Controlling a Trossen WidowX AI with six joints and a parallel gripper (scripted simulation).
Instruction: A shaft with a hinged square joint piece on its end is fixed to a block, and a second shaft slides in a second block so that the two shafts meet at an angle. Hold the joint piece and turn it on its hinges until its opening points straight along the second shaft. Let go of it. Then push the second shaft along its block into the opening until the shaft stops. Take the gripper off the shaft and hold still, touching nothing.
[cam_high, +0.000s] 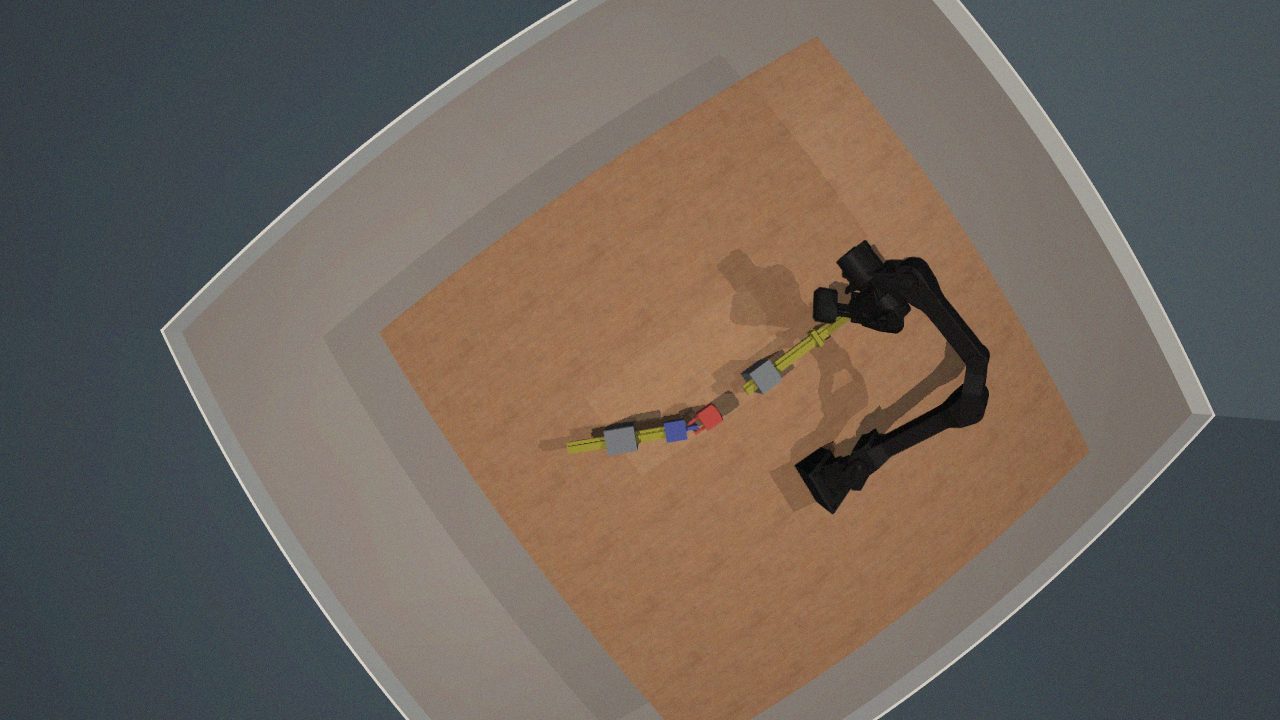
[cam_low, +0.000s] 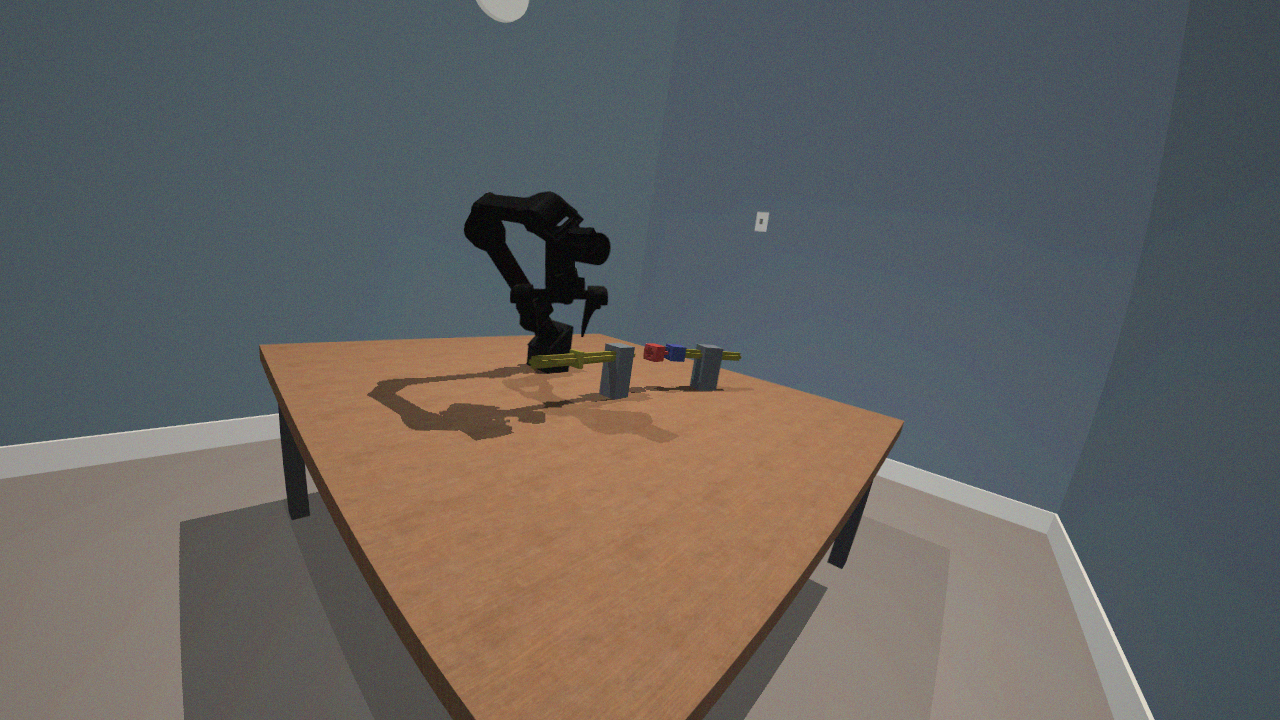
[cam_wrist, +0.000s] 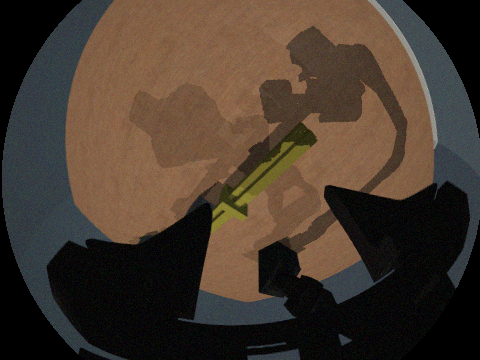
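Free room above second shaft (cam_high: 796, 353) (cam_low: 554, 360) (cam_wrist: 280, 171)

Blue-grey walls (cam_high: 89, 134) (cam_low: 313, 134) behind a brown wooden surface (cam_high: 581, 295) (cam_low: 581, 501) on dark legs, with a small white plate (cam_low: 761, 221) at upper right in the exterior view.
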